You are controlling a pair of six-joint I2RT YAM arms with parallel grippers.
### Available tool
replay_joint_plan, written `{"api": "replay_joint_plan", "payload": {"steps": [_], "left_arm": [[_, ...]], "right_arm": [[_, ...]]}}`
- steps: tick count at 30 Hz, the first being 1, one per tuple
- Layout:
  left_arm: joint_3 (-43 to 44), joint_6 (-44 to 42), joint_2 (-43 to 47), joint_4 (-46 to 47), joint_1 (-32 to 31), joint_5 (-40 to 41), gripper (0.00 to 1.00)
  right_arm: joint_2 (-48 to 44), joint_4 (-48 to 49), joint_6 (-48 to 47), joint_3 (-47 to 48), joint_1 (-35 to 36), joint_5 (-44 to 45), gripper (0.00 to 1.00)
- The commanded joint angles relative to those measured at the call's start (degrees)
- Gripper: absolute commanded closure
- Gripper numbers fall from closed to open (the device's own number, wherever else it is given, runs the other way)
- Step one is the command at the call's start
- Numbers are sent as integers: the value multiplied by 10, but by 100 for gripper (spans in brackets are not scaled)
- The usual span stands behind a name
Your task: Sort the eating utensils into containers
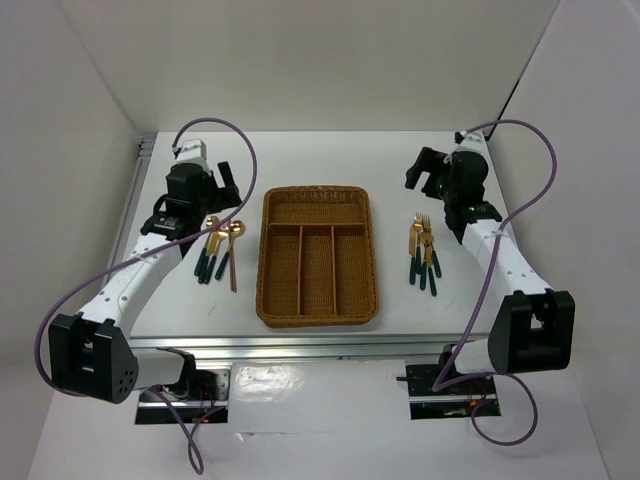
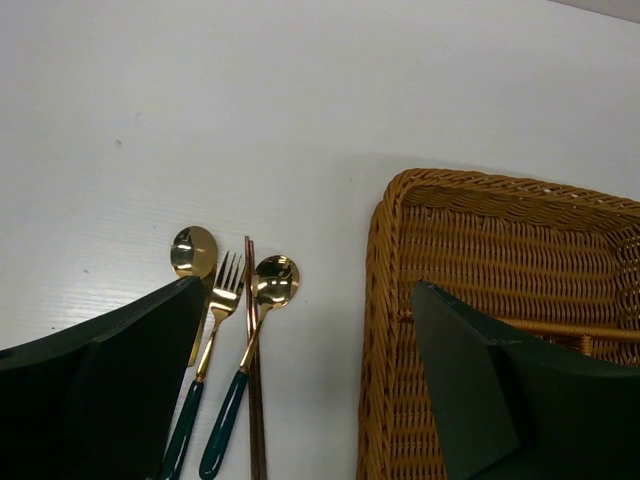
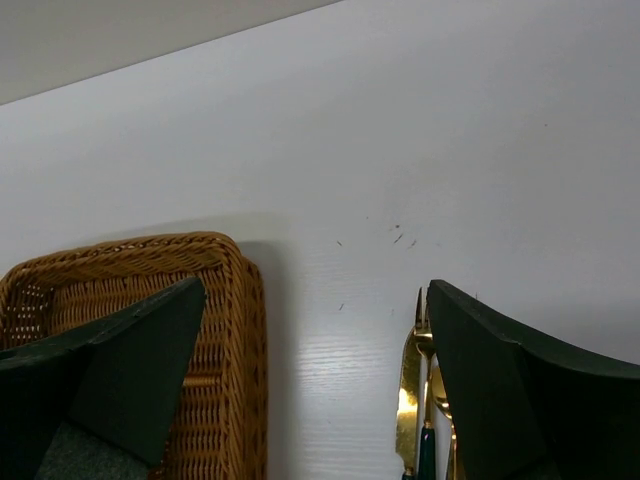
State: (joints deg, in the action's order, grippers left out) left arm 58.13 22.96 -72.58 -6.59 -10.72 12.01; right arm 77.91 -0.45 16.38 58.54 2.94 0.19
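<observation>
Utensils lie in two groups on the bench (image 1: 320,150). The left bundle (image 1: 220,250) (spoons, fork, knife, chopsticks) is toward the left edge and the right bundle (image 1: 423,252) (forks, knives) toward the right edge, with the empty wicker tray (image 1: 318,190) between them. Long axes run near edge to far edge, gold heads far. Left tool (image 2: 305,295) hangs over its bundle's heads, fingers apart; right tool (image 3: 315,290) likewise. My judgement: each arm takes its own side.

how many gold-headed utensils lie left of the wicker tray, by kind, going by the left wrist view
spoons: 2
fork: 1
knife: 1
total: 4
</observation>
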Motion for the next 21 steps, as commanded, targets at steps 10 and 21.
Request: {"api": "replay_joint_plan", "payload": {"steps": [10, 21], "left_arm": [[7, 92, -18, -104, 17, 110, 0], [-43, 95, -23, -115, 109, 84, 3]], "right_arm": [[50, 42, 10, 46, -2, -76, 0], [116, 55, 9, 67, -2, -123, 0]]}}
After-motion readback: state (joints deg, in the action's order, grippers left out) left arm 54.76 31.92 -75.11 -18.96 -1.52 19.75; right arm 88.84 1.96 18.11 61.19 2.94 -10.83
